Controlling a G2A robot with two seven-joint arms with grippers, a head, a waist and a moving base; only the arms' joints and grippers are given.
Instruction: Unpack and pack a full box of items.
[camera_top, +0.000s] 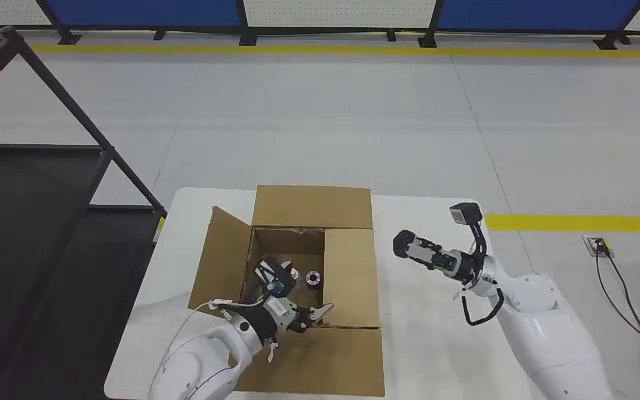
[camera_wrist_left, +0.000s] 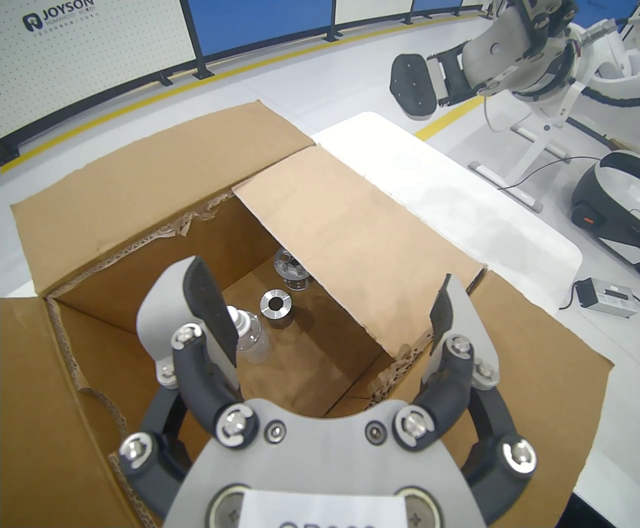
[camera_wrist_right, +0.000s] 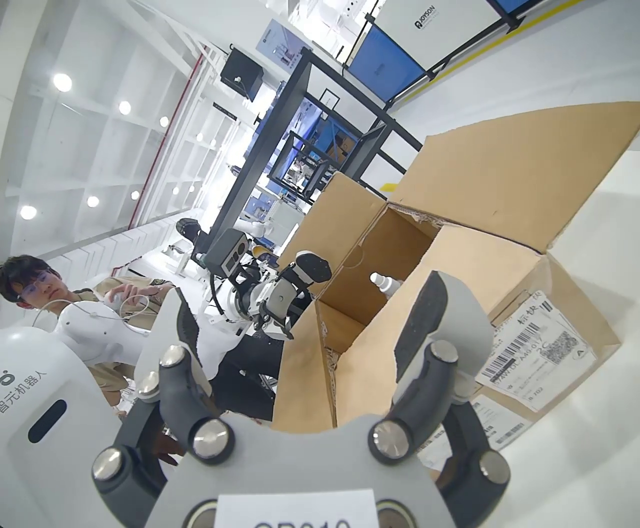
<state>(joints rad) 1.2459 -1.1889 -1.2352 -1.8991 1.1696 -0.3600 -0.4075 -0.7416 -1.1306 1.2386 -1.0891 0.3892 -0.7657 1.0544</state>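
Left wrist view: left gripper jaws spread, empty, over box; descent could topple bottle; right gripper jaws spread too.

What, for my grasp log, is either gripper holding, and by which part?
Nothing. The left gripper hangs open over the box; the right gripper is open beside it.

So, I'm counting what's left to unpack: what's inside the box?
In the box: a clear bottle, a metal ring and another metal part, half hidden under a flap. The floor beneath that flap is covered.
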